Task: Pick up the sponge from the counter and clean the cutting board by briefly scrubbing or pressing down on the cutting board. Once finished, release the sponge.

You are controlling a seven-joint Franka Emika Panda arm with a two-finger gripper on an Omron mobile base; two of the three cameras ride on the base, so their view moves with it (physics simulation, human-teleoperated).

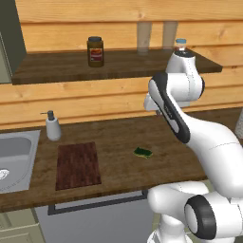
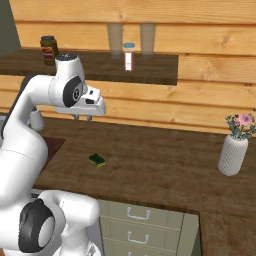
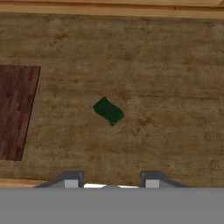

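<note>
Sponge point(image 1: 143, 152) lies flat on the worktop point(image 1: 123, 137), dark green face up, a thin yellow-green edge visible along its lower side. It sits about midway between the worktop's back and front edges, well apart from the cutting board point(image 1: 78, 164) and on the side away from the sink point(image 1: 14, 159). Nothing touches it.

Cutting board: flat, dark reddish-brown, long side running back to front, its near end close to the worktop's front edge. It lies just beside the sink's rim. A soap dispenser point(image 1: 52, 126) stands behind the board's far left corner, near the back edge.

Gripper point(image 2: 82, 117) hangs above the worktop, clear of the surface, fingers pointing down. In the hand view the 2 fingertips point(image 3: 72, 179) stand apart with bare worktop between them; jaws released, holding nothing. The sponge point(image 3: 108, 110) appears there ahead of the tips, roughly centred, with the board's edge point(image 3: 17, 111) off to the left.

On the wall shelf point(image 1: 114, 66): 1 dark jar point(image 1: 95, 51) and 1 small bottle with a blue cap point(image 2: 129, 56). A white vase with pink flowers point(image 2: 235, 147) stands toward the worktop's right end.
</note>
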